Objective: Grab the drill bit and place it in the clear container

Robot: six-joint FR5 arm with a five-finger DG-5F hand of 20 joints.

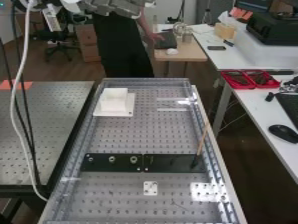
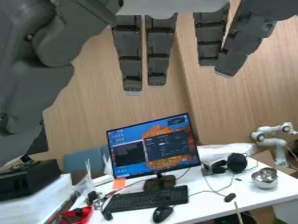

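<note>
At the top edge of the high view, far above the bench's far end, is the hand [image 1: 114,7]. In the wrist view the hand [image 2: 157,47] has straight, spread fingers with nothing between them. A thin tan rod with a dark lower end [image 1: 201,142] leans upright at the right end of a black plate [image 1: 166,162]; whether it is the drill bit I cannot tell. Faint clear edges with bright reflections [image 1: 174,109] lie at the bench's far right, possibly the clear container.
A white block on a square base [image 1: 114,102] stands at the far left of the perforated bench [image 1: 126,135]. Small round fittings sit in the black plate's left half. A small white plate [image 1: 150,188] lies nearer. Red trays [image 1: 249,79] are on the right-hand desk.
</note>
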